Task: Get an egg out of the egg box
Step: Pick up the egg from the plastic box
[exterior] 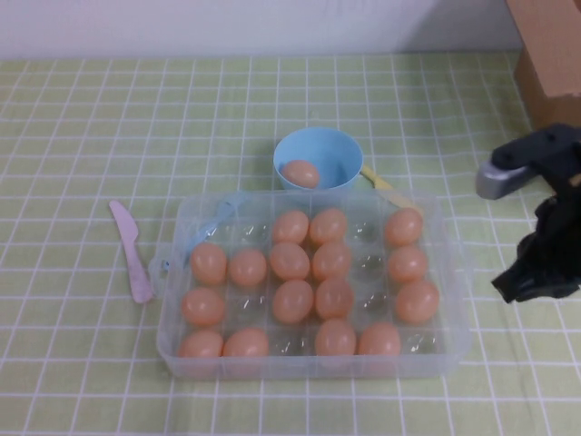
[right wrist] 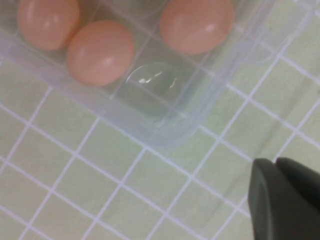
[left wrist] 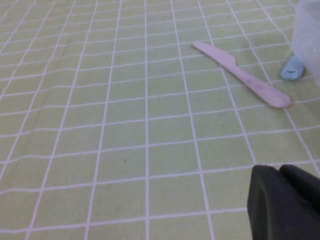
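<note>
The egg (exterior: 417,302) is seated in the right column of the egg box (exterior: 454,350), just left of the right gripper (exterior: 536,272), the nearer arm; whether its fingers are spread cannot be told. The left gripper (left wrist: 285,200) is parked left of the knife (left wrist: 240,74), likewise unreadable.

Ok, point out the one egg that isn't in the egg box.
The egg lying in the blue bowl, just beyond the egg box; all others sit in its cups.
</note>
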`<action>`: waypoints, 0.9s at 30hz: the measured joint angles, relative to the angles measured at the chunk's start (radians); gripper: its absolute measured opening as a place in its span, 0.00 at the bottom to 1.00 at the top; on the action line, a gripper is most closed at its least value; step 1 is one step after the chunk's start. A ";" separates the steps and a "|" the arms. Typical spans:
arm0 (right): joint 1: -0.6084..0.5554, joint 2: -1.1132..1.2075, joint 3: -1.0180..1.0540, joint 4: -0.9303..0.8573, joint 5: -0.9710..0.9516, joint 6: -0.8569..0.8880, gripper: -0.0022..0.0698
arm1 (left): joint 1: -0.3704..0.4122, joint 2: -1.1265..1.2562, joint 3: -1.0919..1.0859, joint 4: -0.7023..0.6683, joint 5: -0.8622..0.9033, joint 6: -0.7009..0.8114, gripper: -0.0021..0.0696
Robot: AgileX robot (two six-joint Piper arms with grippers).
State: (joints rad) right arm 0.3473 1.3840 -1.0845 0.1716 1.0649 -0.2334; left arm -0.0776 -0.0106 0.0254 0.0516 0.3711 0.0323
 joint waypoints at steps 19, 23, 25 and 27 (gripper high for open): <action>0.222 0.554 -0.542 -0.145 0.135 0.094 0.01 | 0.000 0.000 0.000 0.000 0.000 0.000 0.02; 0.239 0.599 -0.577 -0.070 0.142 0.094 0.01 | 0.000 0.000 0.000 0.000 0.000 0.000 0.02; 0.246 0.610 -0.578 -0.037 0.142 0.077 0.01 | 0.000 0.000 0.000 0.000 0.000 0.000 0.02; 0.246 0.619 -0.578 0.004 0.142 0.039 0.01 | 0.000 0.000 0.000 0.000 0.000 0.000 0.02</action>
State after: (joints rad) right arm 0.5928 2.0026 -1.6623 0.1759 1.2066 -0.1942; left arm -0.0776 -0.0106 0.0254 0.0516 0.3711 0.0323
